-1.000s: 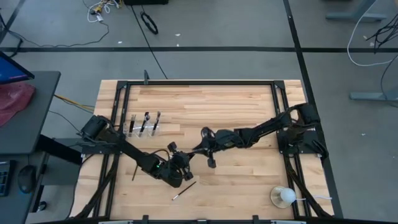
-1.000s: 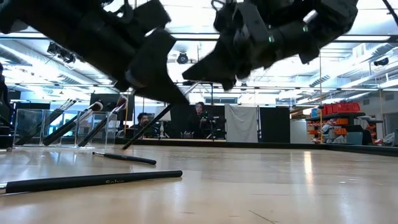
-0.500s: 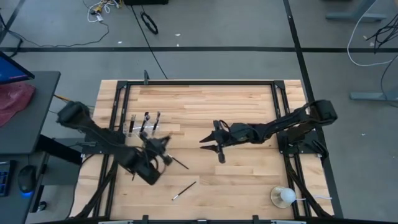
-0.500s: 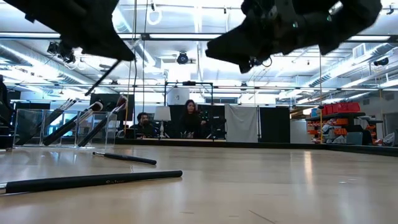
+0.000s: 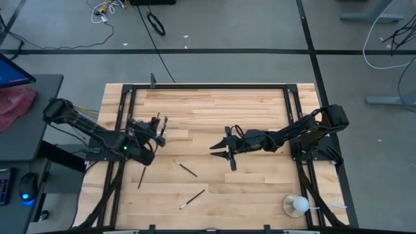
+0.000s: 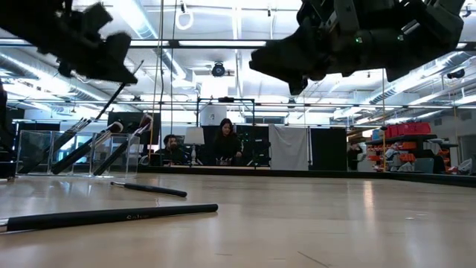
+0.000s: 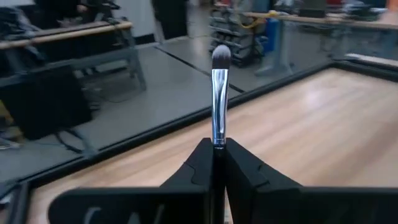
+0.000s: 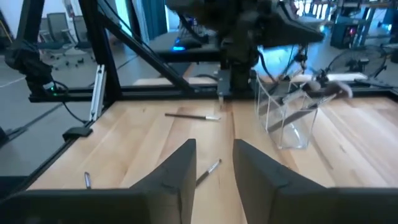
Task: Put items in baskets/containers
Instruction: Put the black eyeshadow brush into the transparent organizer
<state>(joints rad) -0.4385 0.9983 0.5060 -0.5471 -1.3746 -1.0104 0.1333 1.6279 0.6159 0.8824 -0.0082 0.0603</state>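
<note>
The left hand (image 7: 214, 163) is clamped on a slim makeup brush (image 7: 219, 99), its fingers pressed together on the dark handle just below the silver ferrule, so the small bristle tuft stands up clear of the fingertips. In the high view this hand (image 5: 144, 138) hangs right beside the clear holder (image 5: 148, 134), where a few brushes already lean.

The brush looks very light and stiff, a thin rod that could roll or pivot in a loose pinch. The smooth handle is probably slippery, so a firm grip across it, as here, seems right. The tuft is the soft, delicate end and is best left untouched. The holder is light, thin plastic and could likely tip or slide if the brush knocks its rim, so the handle end should go in from above.

The right hand (image 5: 225, 151) hovers over the middle of the tabletop (image 5: 260, 104) with its fingers apart and nothing between them. Three more brushes lie flat: one (image 5: 186, 168) just off that hand toward the left arm, one (image 5: 192, 198) farther out toward the near edge, and one (image 5: 141, 177) just beside the left hand. Lying flat they offer little height, so each is probably best pinched across mid-handle, where it balances.
</note>
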